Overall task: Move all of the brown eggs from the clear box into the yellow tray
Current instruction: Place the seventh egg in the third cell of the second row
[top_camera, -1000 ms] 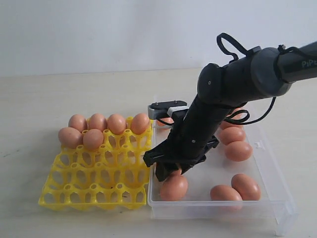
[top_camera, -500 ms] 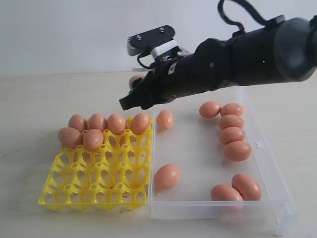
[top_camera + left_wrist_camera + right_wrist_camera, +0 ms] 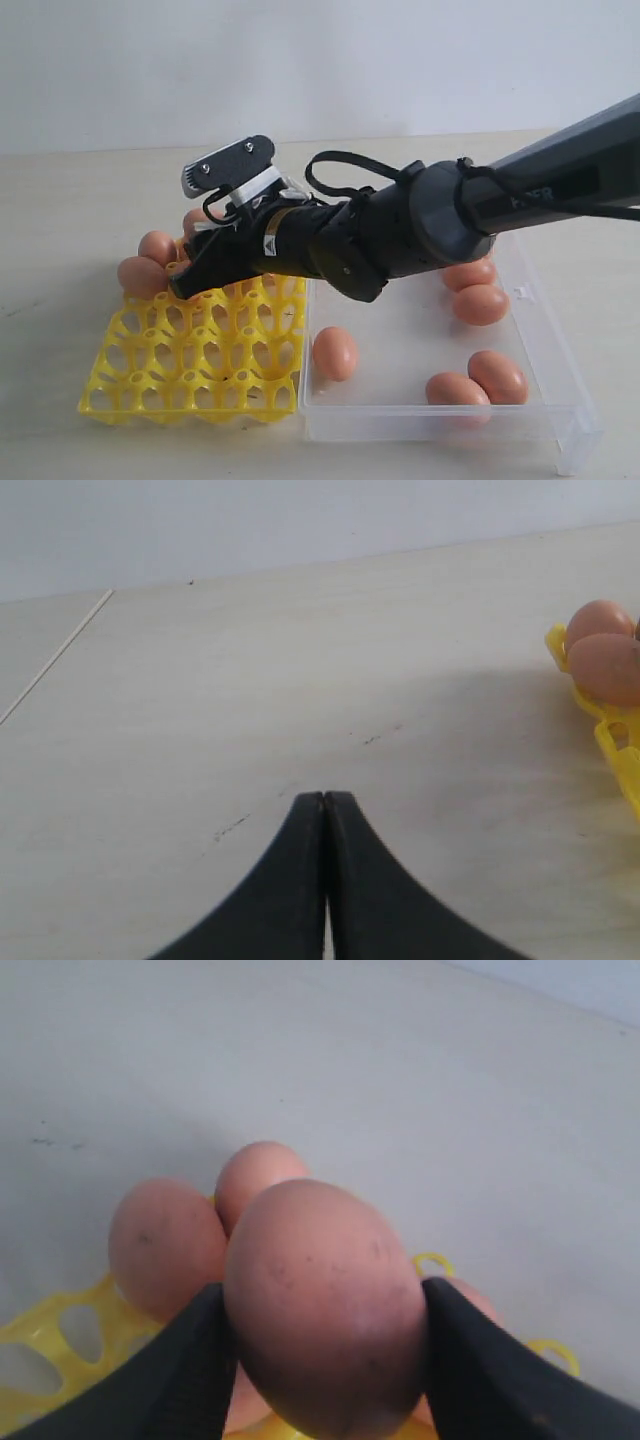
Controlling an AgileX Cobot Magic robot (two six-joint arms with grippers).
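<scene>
My right gripper [image 3: 322, 1325] is shut on a brown egg [image 3: 322, 1300], gripped on both sides by the black fingers [image 3: 180, 1370]. In the exterior view the right gripper [image 3: 190, 283] reaches across and hangs low over the back rows of the yellow tray [image 3: 190, 370]. Behind it, brown eggs [image 3: 157, 247] sit in the tray's back cups, partly hidden by the arm. Several more brown eggs [image 3: 335, 353] lie in the clear box [image 3: 560, 400]. My left gripper [image 3: 325, 798] is shut and holds nothing. It is over bare table beside the tray's corner [image 3: 615, 745].
The right arm's dark body covers the back left part of the clear box. The tray's front rows [image 3: 150, 390] hold nothing. Light wooden table [image 3: 60, 200] surrounds the tray and the box, which stand side by side.
The right arm swung out of the clear box, up and to the left, then came down over the tray's back rows with an egg in its fingers.
</scene>
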